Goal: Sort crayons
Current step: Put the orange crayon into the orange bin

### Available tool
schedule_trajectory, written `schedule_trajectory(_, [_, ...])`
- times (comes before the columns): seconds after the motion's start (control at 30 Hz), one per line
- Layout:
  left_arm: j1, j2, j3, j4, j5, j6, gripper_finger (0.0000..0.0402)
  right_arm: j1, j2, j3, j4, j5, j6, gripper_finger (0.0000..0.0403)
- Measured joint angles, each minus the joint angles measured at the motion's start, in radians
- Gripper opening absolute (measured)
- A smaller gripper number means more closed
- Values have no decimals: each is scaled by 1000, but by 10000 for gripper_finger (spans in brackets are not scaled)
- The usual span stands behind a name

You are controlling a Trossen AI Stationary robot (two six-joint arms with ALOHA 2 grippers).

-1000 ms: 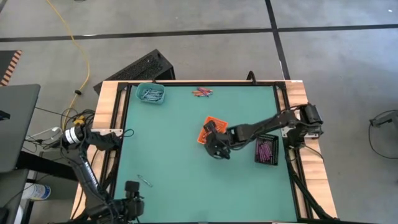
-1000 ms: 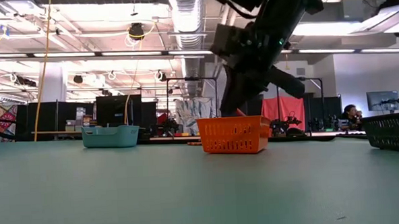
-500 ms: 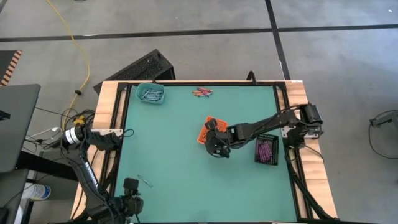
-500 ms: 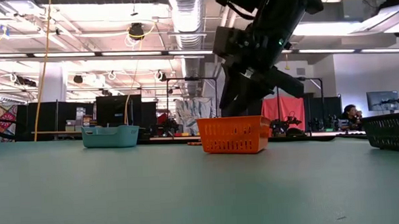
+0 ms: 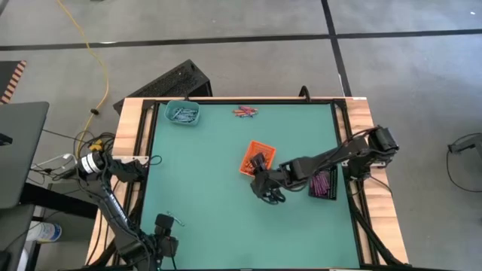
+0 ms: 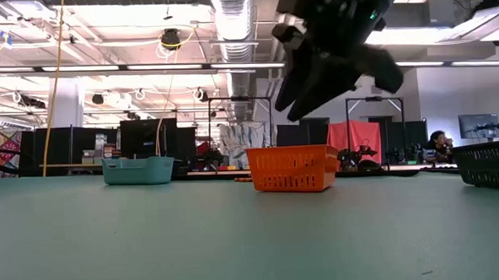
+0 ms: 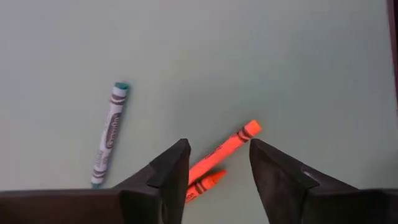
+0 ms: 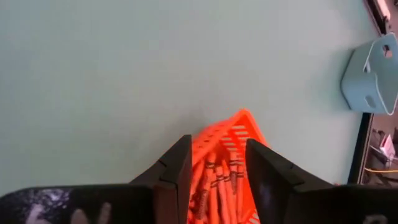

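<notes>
Right gripper has pulled back from over the orange tray toward the near side since a second ago; fingers spread, empty, at the tray's near edge. Orange crayons lie inside that tray. Left gripper has shifted slightly along the near-left edge, fingers parted over two orange crayons, a blue-grey crayon beside. More crayons by the far edge; teal tray far-left corner; dark tray at right edge.
</notes>
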Motion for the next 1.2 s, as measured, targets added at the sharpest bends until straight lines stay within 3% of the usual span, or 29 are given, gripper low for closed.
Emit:
schedule_trajectory(0.23, [2,10,1,19,32,65,109,65,-12,0,7,1,19,133])
schedule_trajectory(0.4, [7,71,1,27,99,113,103,90,-16,0,10,1,48,129])
schedule_trajectory(0.63, [32,98,11,44,93,159,99,95,-16,0,9,4,80,127])
schedule_trajectory(0.8, [41,99,11,47,93,229,69,96,-16,0,10,3,83,127])
schedule_trajectory(1.0, [56,100,11,60,59,336,11,98,-16,0,13,3,97,127])
schedule_trajectory(1.2, [98,103,9,89,-41,417,5,102,-16,0,12,6,102,127])
